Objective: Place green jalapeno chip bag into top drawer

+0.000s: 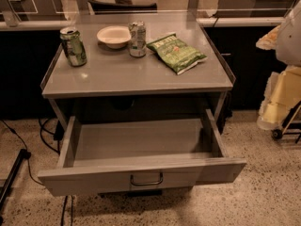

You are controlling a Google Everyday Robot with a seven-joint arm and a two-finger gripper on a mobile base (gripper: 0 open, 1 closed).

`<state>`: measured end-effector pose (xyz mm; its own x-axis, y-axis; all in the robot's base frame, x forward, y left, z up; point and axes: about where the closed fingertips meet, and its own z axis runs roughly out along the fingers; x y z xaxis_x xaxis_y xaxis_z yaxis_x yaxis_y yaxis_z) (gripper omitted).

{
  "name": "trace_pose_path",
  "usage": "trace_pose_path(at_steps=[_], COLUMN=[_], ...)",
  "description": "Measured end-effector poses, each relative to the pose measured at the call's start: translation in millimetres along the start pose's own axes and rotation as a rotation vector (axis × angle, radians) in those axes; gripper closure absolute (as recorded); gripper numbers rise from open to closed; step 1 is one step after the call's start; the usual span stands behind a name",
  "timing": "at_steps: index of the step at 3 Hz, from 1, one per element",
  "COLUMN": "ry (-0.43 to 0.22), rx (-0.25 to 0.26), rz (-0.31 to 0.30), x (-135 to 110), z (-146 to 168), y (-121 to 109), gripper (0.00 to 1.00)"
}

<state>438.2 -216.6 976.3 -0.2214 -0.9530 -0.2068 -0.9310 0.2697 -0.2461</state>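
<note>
The green jalapeno chip bag lies flat on the grey table top, at its back right, with pale lettering and a small red mark. The top drawer under the table top is pulled out wide. Its inside holds nothing, and its flat front panel carries a small curved handle. My gripper shows as a pale shape at the right edge of the camera view, right of the table and apart from the bag.
A green drink can stands at the table's back left. A white bowl and a second can stand behind the middle, just left of the bag. A wheeled thing is at the right. Cables lie on the floor at the left.
</note>
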Motion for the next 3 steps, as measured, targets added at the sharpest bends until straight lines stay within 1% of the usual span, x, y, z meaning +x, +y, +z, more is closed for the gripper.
trace_pose_path(at_steps=[1,2,3], ry=[0.0,-0.015,-0.043], rx=[0.0,0.045,0.098], rz=[0.0,0.054,0.144], x=[0,-1,-3], z=[0,-1,5], y=[0,-13,-40], gripper=[0.0,0.0,0.0])
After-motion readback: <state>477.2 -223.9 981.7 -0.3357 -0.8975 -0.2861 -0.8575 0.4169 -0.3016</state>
